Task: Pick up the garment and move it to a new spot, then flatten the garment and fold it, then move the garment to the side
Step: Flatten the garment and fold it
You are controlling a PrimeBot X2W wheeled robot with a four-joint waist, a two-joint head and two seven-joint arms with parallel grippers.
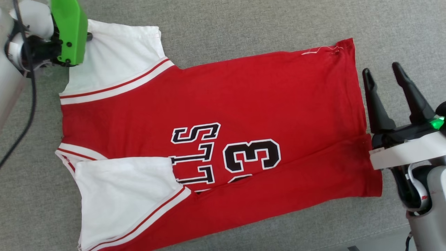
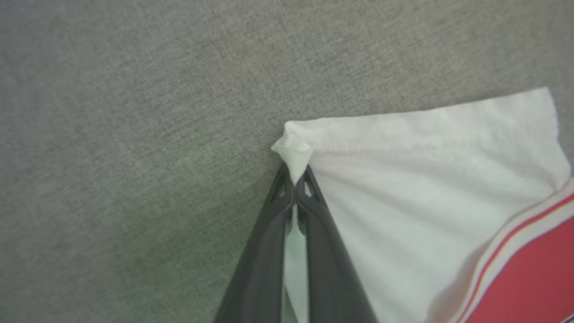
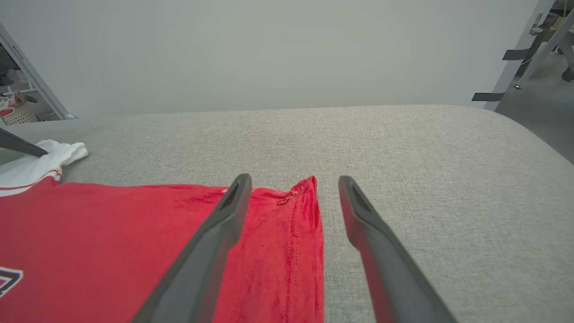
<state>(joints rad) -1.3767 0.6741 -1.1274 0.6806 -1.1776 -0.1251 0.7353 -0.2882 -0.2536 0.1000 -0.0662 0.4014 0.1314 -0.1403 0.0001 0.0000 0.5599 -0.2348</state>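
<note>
The garment (image 1: 244, 104), a red jersey with white sleeves and a black "3", lies spread on the grey surface with its neck end to the left and its hem to the right. Its near side is folded over the front, so the near sleeve covers part of the letters. My left gripper (image 1: 90, 36), under its green housing, is at the far sleeve's corner. In the left wrist view it (image 2: 294, 177) is shut on a pinch of that white sleeve (image 2: 426, 179). My right gripper (image 1: 381, 69) stands open just right of the hem, nothing between its fingers (image 3: 215, 229), short of the hem's far corner (image 3: 287, 233).
The grey fabric surface (image 1: 244, 21) extends around the garment. It rounds off at its right edge (image 3: 529, 143) and a pale wall (image 3: 269, 54) stands behind it. A black cable (image 1: 33, 87) hangs by my left arm. A basket (image 3: 15, 114) sits beyond the left side.
</note>
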